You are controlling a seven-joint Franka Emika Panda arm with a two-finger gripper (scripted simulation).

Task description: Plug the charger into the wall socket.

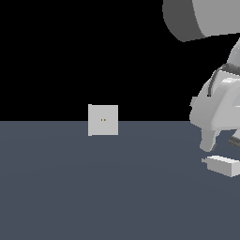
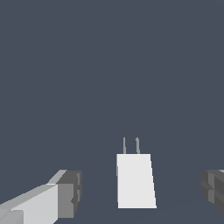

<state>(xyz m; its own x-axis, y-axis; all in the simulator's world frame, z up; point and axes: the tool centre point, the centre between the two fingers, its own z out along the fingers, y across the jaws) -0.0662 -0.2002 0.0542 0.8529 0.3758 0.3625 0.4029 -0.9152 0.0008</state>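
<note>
The charger (image 1: 224,165) is a small light-grey block lying flat on the dark floor at the exterior view's right edge. In the wrist view the charger (image 2: 135,180) shows two thin prongs at one end. My gripper (image 1: 220,143) hovers just above it, open. The two fingertips (image 2: 70,192) stand wide apart on either side of the block without touching it. The wall socket (image 1: 103,120) is an upright light-grey square plate with two tiny yellowish holes, standing farther back toward the exterior view's left. It is out of the wrist view.
A dark blue-grey floor (image 1: 93,187) stretches under everything, with a black background behind it. My arm's large grey link (image 1: 187,18) hangs at the upper right of the exterior view.
</note>
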